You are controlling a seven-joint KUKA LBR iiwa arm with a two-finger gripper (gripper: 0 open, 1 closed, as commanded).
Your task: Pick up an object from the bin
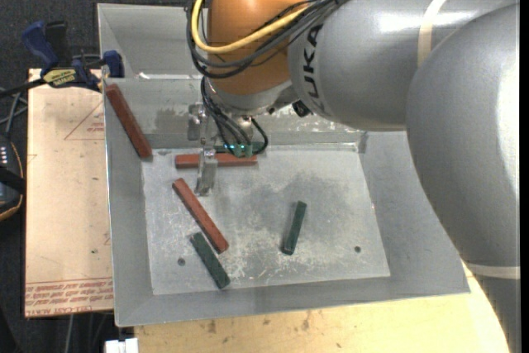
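Scuffed matt grey metal bin (273,264); glossy orange wrist cover (248,21).

Five slim bars lie in the bin. A red-brown bar (235,162) lies crosswise at the back of the floor, left of the frame's centre, apparently flat, though the gripper (207,178) covers its left part. Below it a second red-brown bar (199,215) runs diagonally toward the lower right, its lower end near a dark green bar (210,259) angled the same way. Another dark green bar (293,227) lies apart at lower centre, nearly upright in the frame. A long red-brown bar (128,121) leans along the sloping left wall.
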